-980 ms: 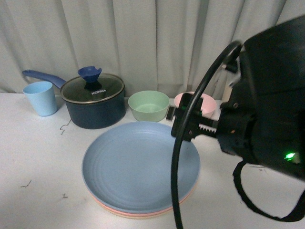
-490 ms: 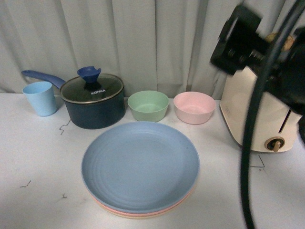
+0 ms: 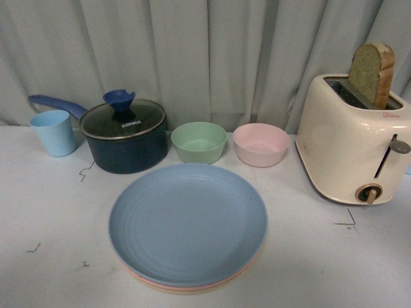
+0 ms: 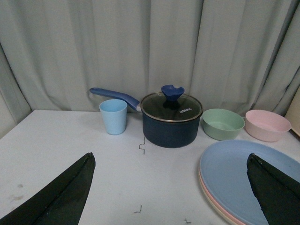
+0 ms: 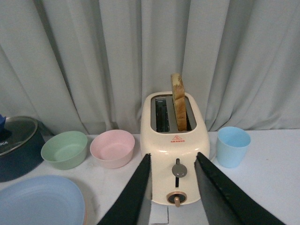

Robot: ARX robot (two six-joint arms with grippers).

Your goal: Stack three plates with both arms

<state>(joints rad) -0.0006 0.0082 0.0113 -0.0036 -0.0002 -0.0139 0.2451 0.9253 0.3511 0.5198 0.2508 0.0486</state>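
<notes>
The three plates (image 3: pixel 187 221) lie stacked at the front middle of the surface (image 3: pixel 51 218). Behind them from left to right stand a cup (image 3: pixel 53 131), a lidded pot (image 3: pixel 125 136) and two bowls (image 3: pixel 199 141) side by side. A toaster (image 3: pixel 350 147) stands to the right, with a bread slice (image 3: pixel 371 74) in its slot

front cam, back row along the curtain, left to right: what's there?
Light blue cup → dark blue pot with glass lid → green bowl → pink bowl → cream toaster holding a bread slice. The plate stack sits nearer, in front of the bowls.
</notes>
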